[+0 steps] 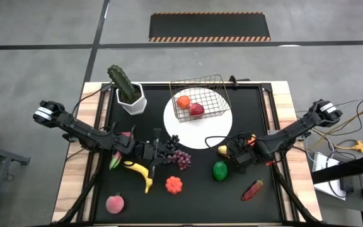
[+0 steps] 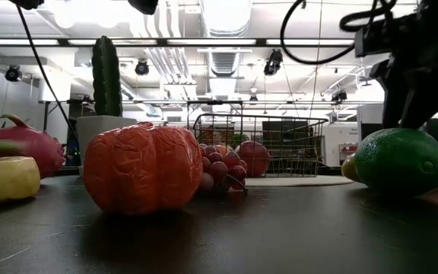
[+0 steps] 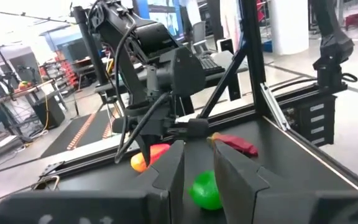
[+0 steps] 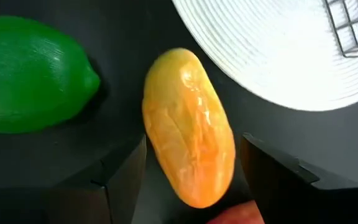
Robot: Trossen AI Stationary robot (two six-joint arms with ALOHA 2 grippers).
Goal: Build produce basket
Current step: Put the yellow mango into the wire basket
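Right tool [image 4: 191,180] released, fingers either side of yellow-orange mango [image 4: 188,127], green lime [image 4: 33,74] just beside

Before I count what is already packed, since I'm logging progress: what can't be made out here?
- Basket contents: high view shows two pieces through the wire; any beneath are hidden. Low view: grapes cover its lower left.
- Right gripper: whether its fingers touch the mango is unclear.
- Left gripper: fingers too small in high view.

Both our arms reach low over the table's middle.
Our right gripper [image 4: 191,171] points down with fingers spread apart; our left gripper [image 3: 197,171] lies stretched forward, fingers nearly together, holding nothing.
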